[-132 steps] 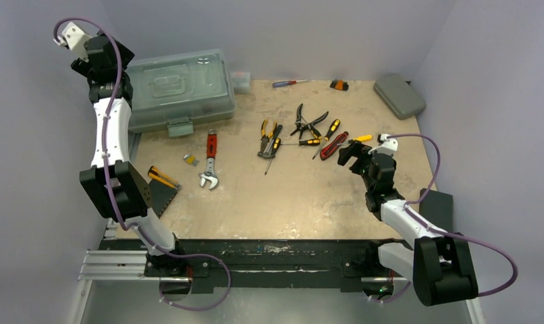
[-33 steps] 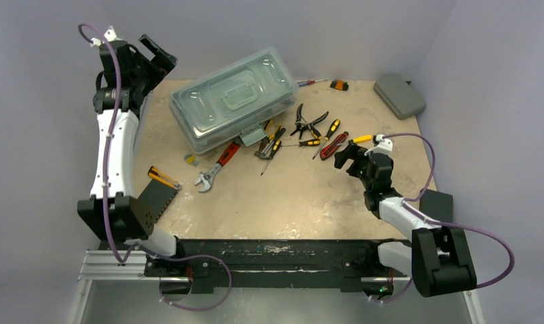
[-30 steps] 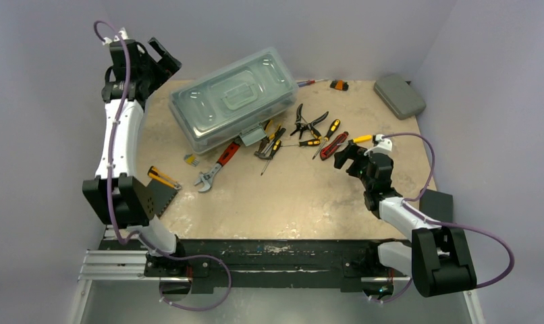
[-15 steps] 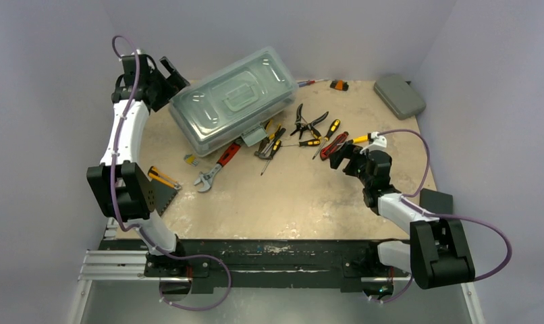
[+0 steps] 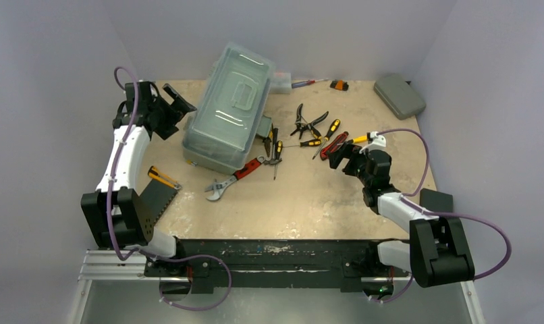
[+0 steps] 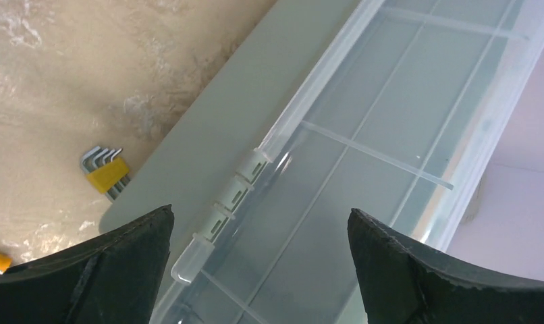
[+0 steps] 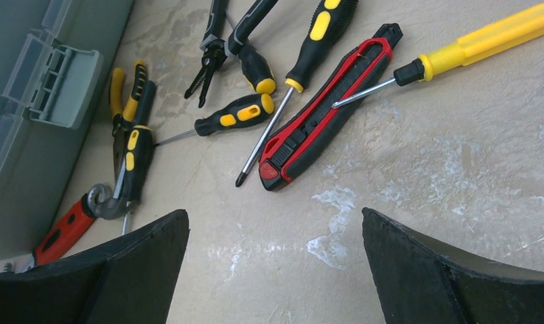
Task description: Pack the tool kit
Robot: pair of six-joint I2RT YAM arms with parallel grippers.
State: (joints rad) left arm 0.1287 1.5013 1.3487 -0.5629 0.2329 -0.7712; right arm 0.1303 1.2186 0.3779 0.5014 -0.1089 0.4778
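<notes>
Nearest my arms' bases, a yellow-and-black tool (image 5: 162, 177) lies at 8 o'clock on the bench (image 5: 303, 209), with a red-handled wrench (image 5: 234, 180) just past it toward centre. At 3 o'clock my right fingers (image 7: 445, 270) hang spread wide and empty above bare bench. Just beyond them lie a red-and-black utility knife (image 7: 323, 108), a yellow-handled screwdriver (image 7: 482, 37) with its tip over the knife, and black-and-yellow screwdrivers (image 7: 234, 115). The tool kit (image 5: 229, 108), lid down, sits at 11 o'clock, its long side running near to far and its latch (image 7: 53, 81) facing 3 o'clock toward the loose tools. My left fingers (image 6: 87, 270), also wide and gripping nothing, sit at the kit's 9 o'clock side over its hinge edge (image 6: 232, 196); I cannot tell whether they touch it. A set of hex keys (image 6: 107, 174) lies just beside the kit. A small grey case (image 5: 399, 96) rests at 1 o'clock in the far corner.
</notes>
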